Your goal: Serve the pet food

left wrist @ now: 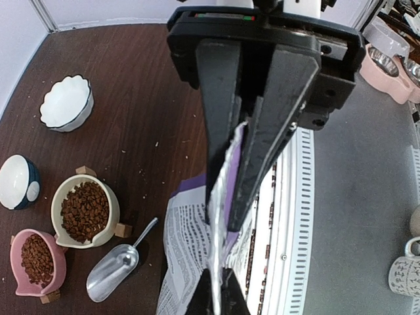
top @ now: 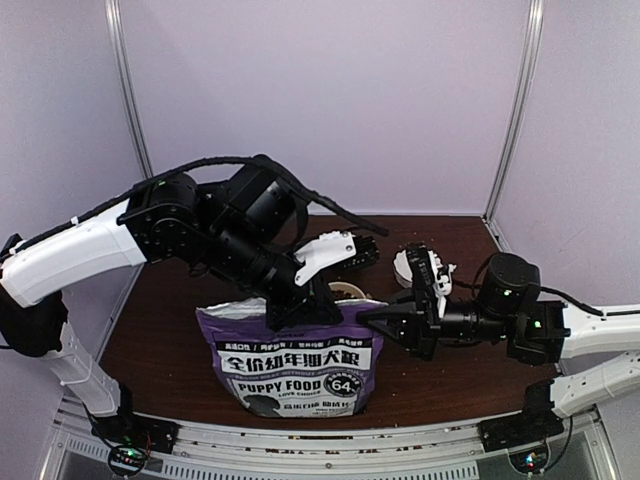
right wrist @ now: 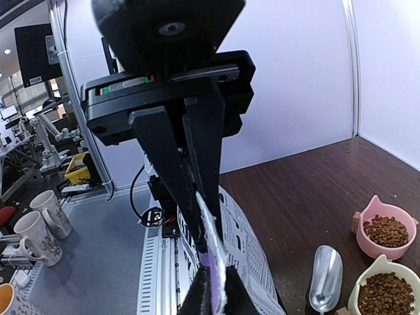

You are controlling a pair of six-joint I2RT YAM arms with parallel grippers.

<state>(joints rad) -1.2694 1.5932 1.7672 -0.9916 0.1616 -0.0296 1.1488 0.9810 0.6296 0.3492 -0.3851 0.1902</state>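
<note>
Pinching the bag's [top: 295, 370] top edge from both sides.
Left gripper [left wrist: 226, 211] and right gripper [right wrist: 210, 254] each clamp the bag rim, seemingly to seal it shut; pet food [left wrist: 84, 210] sits in cream bowl [left wrist: 113, 216] and pink bowl [left wrist: 29, 287] beside the scoop [left wrist: 115, 269].

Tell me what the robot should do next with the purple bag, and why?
Probably keep pinching along the top edge to seal the purple-and-white puppy food bag. The left fingers and right fingers are both shut on its top edge, and the white scalloped bowl is empty.
</note>
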